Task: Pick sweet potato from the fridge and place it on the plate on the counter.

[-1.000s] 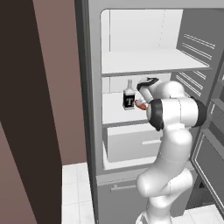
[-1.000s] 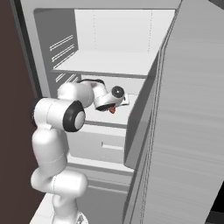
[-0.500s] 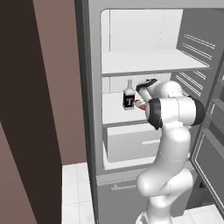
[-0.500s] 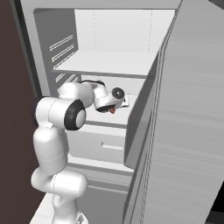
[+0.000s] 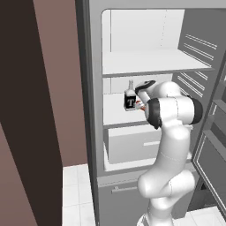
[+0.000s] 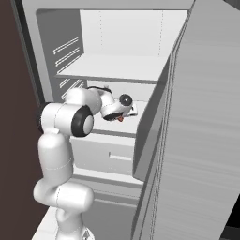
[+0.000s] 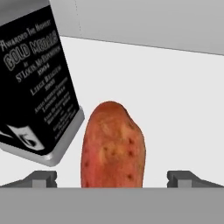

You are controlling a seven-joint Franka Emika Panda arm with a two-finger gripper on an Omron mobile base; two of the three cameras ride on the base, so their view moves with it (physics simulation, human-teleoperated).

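**Reporter:** Since 1 second ago, what has moved inside the fridge [image 5: 92, 110]?

**Photographer:** Very little. The arm's elbow has eased slightly toward the shelf, and the hand remains reached in over the middle shelf [image 5: 115, 115], beside the bottle [image 5: 129, 98]. Bottle and sweet potato [image 7: 113, 146] sit where they were.

**Reporter:** Where exactly is the sweet potato?

**Photographer:** On the white middle shelf, lying on its own, just beside the dark bottle with the black label. In the hand view it stands lengthwise at the bottom centre, reddish-orange and speckled, with the bottle's black label [image 7: 37, 83] tilted at upper left. In the left base view a sliver of orange [image 5: 140, 106] shows next to the bottle's base; in the right base view a small red tip [image 6: 120, 118] peeks from under the hand.

**Reporter:** And the gripper [image 7: 113, 177]?

**Photographer:** Spread wide. Its 2 fingertips [image 7: 42, 178] rise at either side of the sweet potato, well clear of it on both flanks, pinching nothing.

**Reporter:** What else frames the shot?

**Photographer:** A white drawer [image 5: 132, 143] with a handle below the shelf, an upper shelf [image 5: 150, 64] above, and the open grey door [image 6: 197, 140] at right.
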